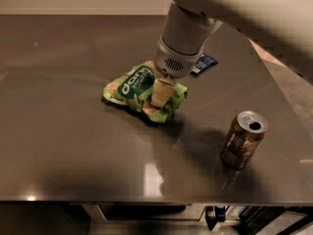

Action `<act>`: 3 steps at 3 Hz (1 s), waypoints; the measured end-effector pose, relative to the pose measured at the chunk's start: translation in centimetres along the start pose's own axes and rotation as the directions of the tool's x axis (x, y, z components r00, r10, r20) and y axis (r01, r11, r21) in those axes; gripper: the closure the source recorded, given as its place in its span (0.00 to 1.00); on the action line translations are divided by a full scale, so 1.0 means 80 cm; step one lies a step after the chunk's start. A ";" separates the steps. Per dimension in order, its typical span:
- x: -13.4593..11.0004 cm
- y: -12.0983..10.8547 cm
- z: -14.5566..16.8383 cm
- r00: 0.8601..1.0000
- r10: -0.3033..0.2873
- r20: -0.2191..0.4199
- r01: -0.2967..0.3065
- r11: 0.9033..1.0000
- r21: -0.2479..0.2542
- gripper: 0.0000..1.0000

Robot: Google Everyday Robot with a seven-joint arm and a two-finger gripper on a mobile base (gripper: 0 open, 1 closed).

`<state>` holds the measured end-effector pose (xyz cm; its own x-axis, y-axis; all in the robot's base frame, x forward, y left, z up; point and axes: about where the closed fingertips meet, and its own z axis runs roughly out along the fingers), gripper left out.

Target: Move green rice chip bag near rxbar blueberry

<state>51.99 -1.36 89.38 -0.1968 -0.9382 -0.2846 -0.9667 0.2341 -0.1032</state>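
**Gripper** (pixel 161 91): lowered onto the middle of the bag from above. One cream finger (pixel 161 88) shows below the round grey wrist housing (pixel 175 62). The pouch is bunched up around that finger, so the gripper reads as closed on a fold of the bag, not spread wide.

**Green rice chip bag** (pixel 133 84): crinkled bright green pouch with white "dang" lettering on a dark green patch. It lies at mid-table under the gripper. Its left part rests flat on the surface. Whether the gathered right part is lifted clear cannot be told.

**Arm** (pixel 234 4): pale and thick, entering from the upper right and bending down to the wrist.

**Rxbar blueberry** (pixel 205 61): small flat navy wrapper with a white patch. It lies just behind and to the right of the wrist housing and is partly hidden by it. It is near the bag's right edge but apart from it.

**Drink can** (pixel 243 140): brown, upright, with an opened top. It stands well to the right front and is not part of the task.

**Table** (pixel 68 146): dark, glossy surface.

**Progress**: the grasp appears done and the bag already sits fairly close to the bar. What seems left is a short carry toward the upper right, then setting the bag down beside the bar and letting go.
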 end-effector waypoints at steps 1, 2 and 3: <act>0.029 -0.029 -0.045 0.999 -0.029 -0.031 0.032 0.997 0.071 1.00; 0.061 -0.063 -0.077 0.998 -0.022 -0.061 0.029 0.992 0.127 1.00; 0.098 -0.104 -0.099 0.997 0.066 -0.043 -0.057 0.982 0.180 1.00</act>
<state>57.17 -12.64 95.58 -0.2671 -0.9308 -0.2495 -0.9087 0.3294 -0.2564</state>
